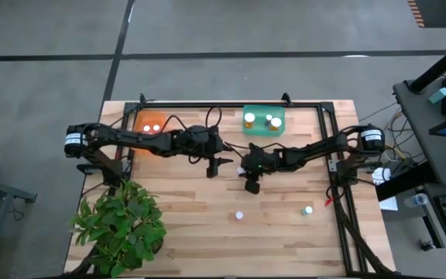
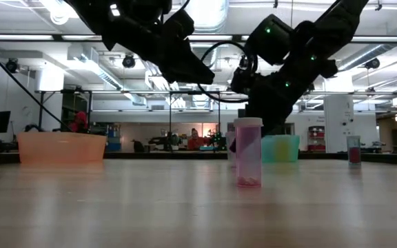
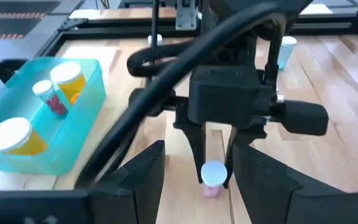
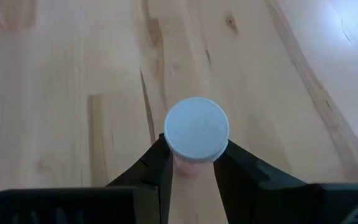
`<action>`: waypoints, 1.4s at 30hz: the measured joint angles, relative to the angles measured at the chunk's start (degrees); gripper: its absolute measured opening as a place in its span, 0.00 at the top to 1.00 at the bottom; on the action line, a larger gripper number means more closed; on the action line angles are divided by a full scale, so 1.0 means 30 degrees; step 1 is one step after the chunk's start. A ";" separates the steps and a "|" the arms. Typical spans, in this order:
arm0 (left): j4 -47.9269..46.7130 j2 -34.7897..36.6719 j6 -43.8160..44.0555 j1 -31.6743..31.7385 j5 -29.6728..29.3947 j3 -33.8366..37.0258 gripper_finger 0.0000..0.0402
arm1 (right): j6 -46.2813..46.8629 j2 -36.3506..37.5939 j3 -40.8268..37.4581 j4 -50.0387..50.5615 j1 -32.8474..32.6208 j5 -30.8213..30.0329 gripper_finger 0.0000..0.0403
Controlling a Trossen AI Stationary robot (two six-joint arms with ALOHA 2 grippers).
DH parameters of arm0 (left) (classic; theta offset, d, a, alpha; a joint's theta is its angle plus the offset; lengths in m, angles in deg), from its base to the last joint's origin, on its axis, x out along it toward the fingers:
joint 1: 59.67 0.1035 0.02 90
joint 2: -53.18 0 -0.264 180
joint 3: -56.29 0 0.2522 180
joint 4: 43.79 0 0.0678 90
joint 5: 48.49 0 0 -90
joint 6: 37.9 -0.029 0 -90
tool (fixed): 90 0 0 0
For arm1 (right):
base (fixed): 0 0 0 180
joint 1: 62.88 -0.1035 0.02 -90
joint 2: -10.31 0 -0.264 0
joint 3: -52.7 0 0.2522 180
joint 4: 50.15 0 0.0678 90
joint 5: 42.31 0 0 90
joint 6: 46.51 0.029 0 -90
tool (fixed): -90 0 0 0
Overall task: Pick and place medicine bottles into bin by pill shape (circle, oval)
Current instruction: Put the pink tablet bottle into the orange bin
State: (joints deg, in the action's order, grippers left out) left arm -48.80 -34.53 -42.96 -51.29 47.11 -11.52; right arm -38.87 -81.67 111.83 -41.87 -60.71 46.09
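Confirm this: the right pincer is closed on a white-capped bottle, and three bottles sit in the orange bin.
One detail is wrong. The orange bin holds two bottles, as the high view shows; the three are in the green bin. The rest stands: the right pincer grips a white-capped bottle, seen in the right wrist view.

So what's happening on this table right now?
The right gripper is closed on a white-capped bottle with a pinkish body, near the middle of the table. The left gripper hangs open beside it, holding nothing. The orange bin holds two bottles and the green bin three. Two more bottles stand loose on the near side of the table, not yet sorted.
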 joint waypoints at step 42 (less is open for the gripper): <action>-0.1124 0.2219 0.0587 -0.0860 -0.1041 0.1206 0.58 | -0.1564 0.3847 -0.0326 0.1922 -0.0015 0.0039 0.51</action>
State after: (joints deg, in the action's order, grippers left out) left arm -52.17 -27.87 -41.19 -53.86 43.99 -7.90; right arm -43.56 -70.12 110.85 -36.11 -60.75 46.21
